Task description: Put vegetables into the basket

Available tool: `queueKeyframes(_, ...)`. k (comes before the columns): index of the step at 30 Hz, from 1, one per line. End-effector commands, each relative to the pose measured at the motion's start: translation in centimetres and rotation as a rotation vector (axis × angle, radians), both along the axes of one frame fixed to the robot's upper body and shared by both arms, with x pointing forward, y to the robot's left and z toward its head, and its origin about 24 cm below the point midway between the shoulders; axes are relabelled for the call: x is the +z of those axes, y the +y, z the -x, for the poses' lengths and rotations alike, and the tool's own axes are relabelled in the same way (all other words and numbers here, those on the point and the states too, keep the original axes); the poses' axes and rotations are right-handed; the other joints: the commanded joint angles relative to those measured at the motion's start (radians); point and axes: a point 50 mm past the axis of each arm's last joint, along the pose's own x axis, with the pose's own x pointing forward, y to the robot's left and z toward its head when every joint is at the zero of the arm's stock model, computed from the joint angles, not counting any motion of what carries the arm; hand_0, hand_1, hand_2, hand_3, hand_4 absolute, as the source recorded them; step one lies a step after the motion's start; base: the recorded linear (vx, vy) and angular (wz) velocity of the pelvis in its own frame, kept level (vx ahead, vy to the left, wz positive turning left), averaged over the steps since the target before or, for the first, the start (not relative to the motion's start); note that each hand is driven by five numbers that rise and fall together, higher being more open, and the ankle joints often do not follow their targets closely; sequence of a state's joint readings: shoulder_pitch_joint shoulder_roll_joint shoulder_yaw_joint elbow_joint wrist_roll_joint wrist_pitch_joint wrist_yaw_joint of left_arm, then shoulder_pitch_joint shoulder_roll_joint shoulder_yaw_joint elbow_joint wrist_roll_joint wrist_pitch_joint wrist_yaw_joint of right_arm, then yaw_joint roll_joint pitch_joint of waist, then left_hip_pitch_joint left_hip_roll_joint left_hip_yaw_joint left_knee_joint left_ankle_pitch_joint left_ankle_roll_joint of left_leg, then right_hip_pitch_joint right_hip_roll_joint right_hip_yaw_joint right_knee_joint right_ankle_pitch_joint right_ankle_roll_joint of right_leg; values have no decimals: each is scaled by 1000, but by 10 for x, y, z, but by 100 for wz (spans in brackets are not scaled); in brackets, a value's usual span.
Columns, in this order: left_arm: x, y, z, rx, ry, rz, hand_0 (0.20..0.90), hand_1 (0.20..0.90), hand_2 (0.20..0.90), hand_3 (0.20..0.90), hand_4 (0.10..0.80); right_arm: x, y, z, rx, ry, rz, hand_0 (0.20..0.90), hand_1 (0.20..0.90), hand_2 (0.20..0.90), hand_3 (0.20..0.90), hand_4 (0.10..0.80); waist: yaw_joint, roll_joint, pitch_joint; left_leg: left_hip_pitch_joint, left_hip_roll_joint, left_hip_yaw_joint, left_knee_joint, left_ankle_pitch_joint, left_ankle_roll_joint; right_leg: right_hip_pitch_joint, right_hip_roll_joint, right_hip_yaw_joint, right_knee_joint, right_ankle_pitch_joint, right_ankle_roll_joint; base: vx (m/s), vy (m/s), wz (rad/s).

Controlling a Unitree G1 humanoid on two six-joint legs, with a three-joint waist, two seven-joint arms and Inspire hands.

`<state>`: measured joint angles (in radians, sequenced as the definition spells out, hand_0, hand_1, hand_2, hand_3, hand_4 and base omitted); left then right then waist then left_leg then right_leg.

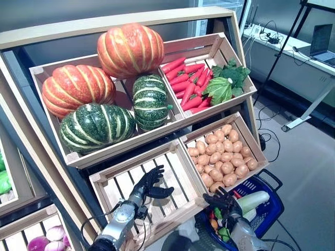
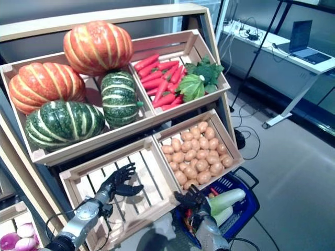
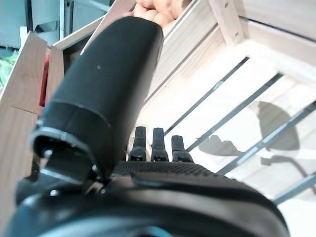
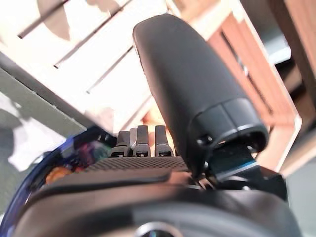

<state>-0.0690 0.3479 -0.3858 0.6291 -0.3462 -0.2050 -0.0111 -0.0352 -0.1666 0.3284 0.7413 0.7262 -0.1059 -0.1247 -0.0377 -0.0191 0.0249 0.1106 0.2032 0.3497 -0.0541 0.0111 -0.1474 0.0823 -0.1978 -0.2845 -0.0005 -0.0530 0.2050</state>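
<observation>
Left hand: your left hand [image 1: 148, 184] hangs over the slats of the bare crate [image 1: 118, 180] at the lower left of the stand, fingers spread and relaxed, holding nothing.
Right hand: your right hand [image 1: 223, 202] sits over the near rim of the basket [image 1: 268, 209], fingers straight and loose, nothing in it.
Basket: you see the blue basket on the floor below the lower right corner of the stand, with a pale green leafy stalk [image 1: 252, 201] lying across it and small coloured vegetables [image 1: 218, 222] underneath.
Potatoes: you have the potatoes [image 1: 222, 155] heaped in the lower right crate, just above the basket.
Chili peppers: the red chili peppers lie in the upper right crate, beside the leafy greens [image 1: 226, 81].
Pumpkins: two orange pumpkins [image 1: 129, 49] and two green striped ones [image 1: 96, 126] fill the upper left crate.
Onions: purple onions [image 1: 46, 241] show at the far lower left.
</observation>
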Motion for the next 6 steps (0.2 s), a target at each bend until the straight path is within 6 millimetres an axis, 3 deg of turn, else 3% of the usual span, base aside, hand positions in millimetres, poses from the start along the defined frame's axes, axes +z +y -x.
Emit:
queueKeyframes(1, 23, -13, -25, -18, -191, 77, 900, 900, 900, 900, 800, 33, 9, -37, 122, -239, 19, 900, 900, 900, 900, 800, -15, 25, -13, -37, -26, -34, -33, 60, 40, -26, 36, 22, -80, 140, -57, 0, 0, 0)
queueKeyframes(6, 6, -21, -11, 7, -121, 120, 900, 900, 900, 900, 800, 29, 24, -29, 204, -239, -18, 900, 900, 900, 900, 800, -12, 26, -2, -29, -31, -42, -33, 56, 43, -15, 36, 9, -77, 134, -59, 25, 9, 2)
